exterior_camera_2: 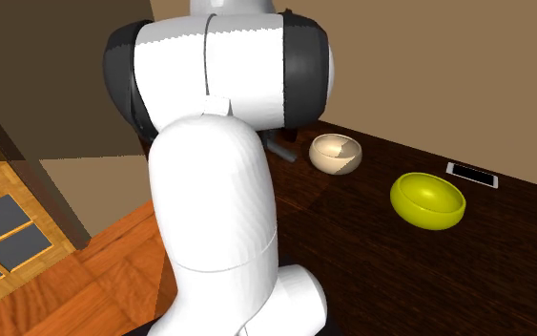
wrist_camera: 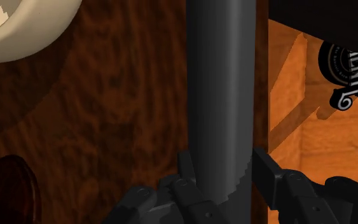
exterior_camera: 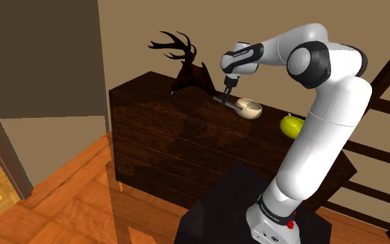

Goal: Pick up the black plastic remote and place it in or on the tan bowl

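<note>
Your gripper [wrist_camera: 223,164] clamps the dark grey remote [wrist_camera: 222,95] between both fingers, and its far end is cut off in the wrist view. It sits just beside the tan bowl [exterior_camera: 249,107] over the dark cabinet [exterior_camera: 158,132]. I can't tell if it touches the top. In the second exterior view the arm covers most of it. That view adds a yellow bowl [exterior_camera_2: 428,200] and a phone [exterior_camera_2: 472,174].

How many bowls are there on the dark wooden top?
2. The tan bowl sits near the tool, which grips the dark remote; the yellow bowl sits to its right in the second exterior view, by a phone. The arm may hide more.
</note>
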Controlling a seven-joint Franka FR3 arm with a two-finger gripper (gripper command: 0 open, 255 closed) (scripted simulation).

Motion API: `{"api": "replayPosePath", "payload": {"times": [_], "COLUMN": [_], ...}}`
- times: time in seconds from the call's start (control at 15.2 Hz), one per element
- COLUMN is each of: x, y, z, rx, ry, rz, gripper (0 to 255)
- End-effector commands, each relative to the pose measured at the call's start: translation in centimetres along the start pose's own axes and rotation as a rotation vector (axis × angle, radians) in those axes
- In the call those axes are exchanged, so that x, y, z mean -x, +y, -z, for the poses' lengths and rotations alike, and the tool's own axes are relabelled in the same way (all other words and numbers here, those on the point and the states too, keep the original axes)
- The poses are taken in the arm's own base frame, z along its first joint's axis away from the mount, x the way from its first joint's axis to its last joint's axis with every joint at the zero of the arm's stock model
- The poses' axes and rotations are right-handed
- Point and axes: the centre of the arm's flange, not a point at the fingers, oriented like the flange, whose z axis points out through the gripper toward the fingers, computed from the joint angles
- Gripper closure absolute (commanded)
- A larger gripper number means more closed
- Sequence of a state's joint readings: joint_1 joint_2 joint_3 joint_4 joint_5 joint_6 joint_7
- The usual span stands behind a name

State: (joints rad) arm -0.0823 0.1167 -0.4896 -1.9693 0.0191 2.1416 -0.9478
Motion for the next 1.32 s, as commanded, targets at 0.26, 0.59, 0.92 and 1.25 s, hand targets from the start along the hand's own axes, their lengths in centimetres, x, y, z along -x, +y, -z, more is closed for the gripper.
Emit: {"api": "replayPosePath", "payload": {"times": [0.26, 0.59, 0.92, 1.25], "x": [-0.1, 2.2, 6.1, 10.0], "y": [0.3, 3.5, 8.8, 14.1], "z": [3.1, 3.7, 3.0, 2.4], "rx": [0.0, 0.0, 0.0, 0.0], "ry": [0.0, 0.0, 0.0, 0.0], "rz": [0.0, 0.0, 0.0, 0.0], "gripper": [255, 255, 255, 255]}}
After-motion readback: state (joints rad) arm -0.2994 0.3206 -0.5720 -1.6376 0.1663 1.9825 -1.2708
